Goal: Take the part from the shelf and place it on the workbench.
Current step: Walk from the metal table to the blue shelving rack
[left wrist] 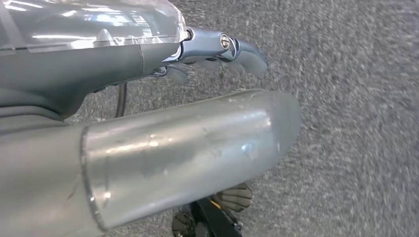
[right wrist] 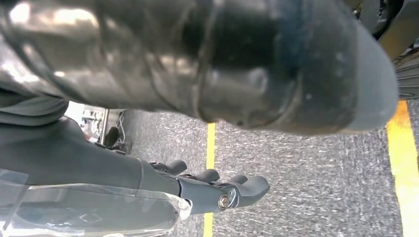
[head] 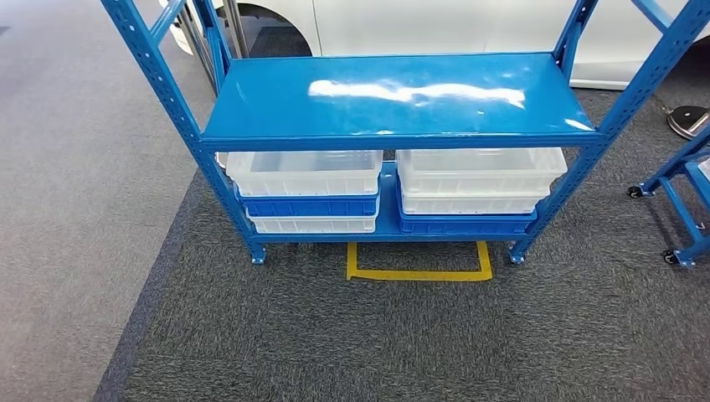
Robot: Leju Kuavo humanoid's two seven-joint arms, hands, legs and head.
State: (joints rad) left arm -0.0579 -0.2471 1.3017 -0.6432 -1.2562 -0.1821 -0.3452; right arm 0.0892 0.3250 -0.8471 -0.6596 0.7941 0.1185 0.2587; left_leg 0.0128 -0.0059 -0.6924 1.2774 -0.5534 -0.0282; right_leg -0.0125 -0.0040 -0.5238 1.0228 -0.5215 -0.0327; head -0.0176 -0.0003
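Grey carpet [head: 75, 209] at far left, darker mat [head: 335, 335] beside it. Over that floor, left hand [left wrist: 148, 64]: fingers straight and loosely apart, thick thumb alongside, nothing held.

Next, blue shelf [head: 393, 96] straight ahead, glossy top deck bare. Under the deck, left stack of bins [head: 306, 172], translucent over blue over translucent; to its right, right stack of bins [head: 477, 172], two translucent over one blue. On the floor in front, between the stacks, a yellow tape outline [head: 419, 274]. Further right, a second blue frame on castors [head: 682, 209].

Part itself not to be made out; probably down inside one of the bins, hidden by the deck and the cloudy walls. Weight, stiffness and finish therefore unknown; best treated as rigid, possibly smooth, and taken across its broadest firm section, not by an edge.

Last, right hand [right wrist: 197, 190], hanging above a yellow floor line: fingers slightly curled, spread from the thumb, empty.
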